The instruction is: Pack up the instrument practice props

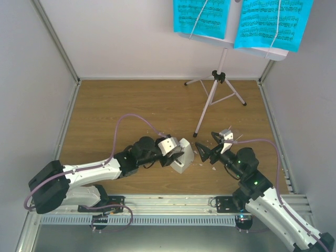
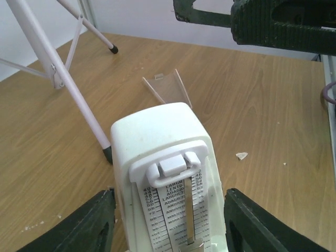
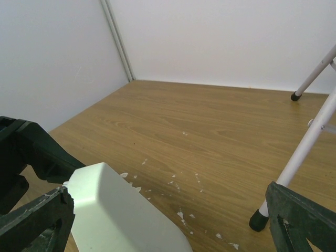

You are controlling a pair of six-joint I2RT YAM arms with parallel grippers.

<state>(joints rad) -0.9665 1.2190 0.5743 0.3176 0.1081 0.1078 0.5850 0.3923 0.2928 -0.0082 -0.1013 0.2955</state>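
The left arm reaches from the lower left corner of the top view, low across the wooden table (image 1: pixel 131 100) toward the frame's centre. The left gripper (image 1: pixel 181 152) is spread. Its fingers (image 2: pixel 97 223) bracket the white metronome (image 2: pixel 157 136), close beside both flanks, though no firm clamp shows. The metronome sits mid-frame, its scale face toward the left wrist camera. The metronome's clear cover (image 2: pixel 168 89) lies apart on the wood beyond it.

The right arm rises from the lower right corner and bends in toward the centre. The right gripper (image 1: pixel 208 144) gapes wide and holds nothing, just right of the metronome, with white crumbs (image 3: pixel 178 214) scattered between them. In the right wrist view the metronome's body fills the lower left, beside one finger (image 3: pixel 37 220).

The music stand (image 1: pixel 215 94) stands upper right, one foot near the right gripper, carrying cyan sheet-music pages (image 1: pixel 202 18).

The metronome's scale reads LARGO, LENTO and ADAGIO; the lines below blur. The pages show black notes, and no title is legible.
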